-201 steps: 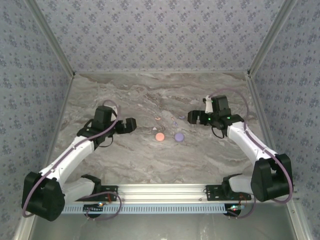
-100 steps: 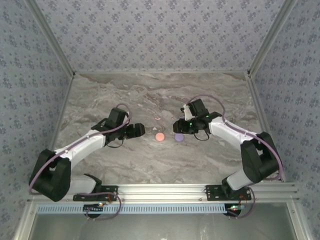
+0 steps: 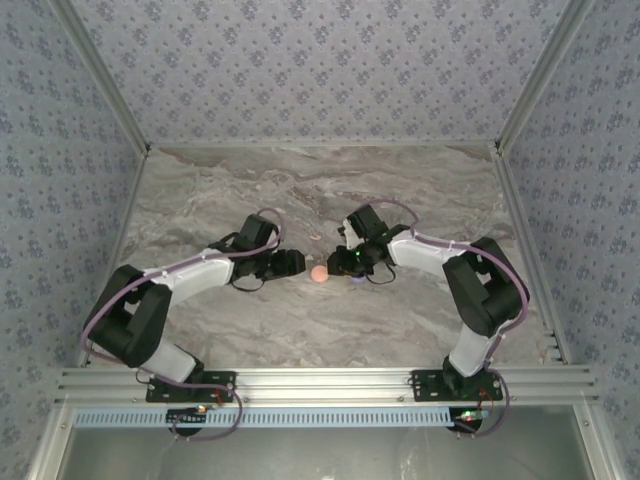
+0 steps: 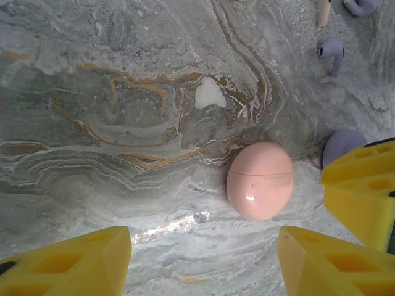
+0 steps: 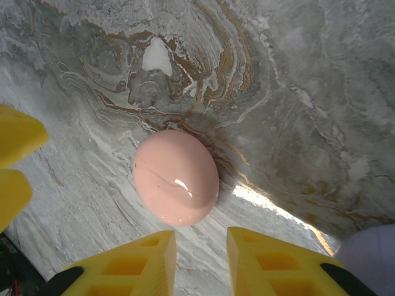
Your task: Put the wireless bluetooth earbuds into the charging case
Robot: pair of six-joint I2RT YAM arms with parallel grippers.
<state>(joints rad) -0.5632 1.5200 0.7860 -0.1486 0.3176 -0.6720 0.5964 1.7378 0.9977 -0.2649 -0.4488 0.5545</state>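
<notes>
— How do you stand right now?

— My left gripper (image 4: 203,265) sits low in the left wrist view. Its fingers (image 4: 68,265) are spread wide on nothing, and the pink case (image 4: 260,180) lies just beyond them. My right gripper (image 5: 200,259) has drawn nearly together, with only a slit left, and it holds nothing either.

— And the earbuds (image 4: 333,54)?

— They're on the table (image 4: 92,92), in the upper right of the left wrist view, a purple one with others by it. They lie apart from the pink case, which looks closed along its seam.

— What worries you?

— Both my grippers crowd that one case. I reckon they could knock together. Or the glossy round shell could skid away when pinched, bumping the purple case (image 4: 342,147) or scattering the earbuds. And nothing goes in while that lid is down.
</notes>
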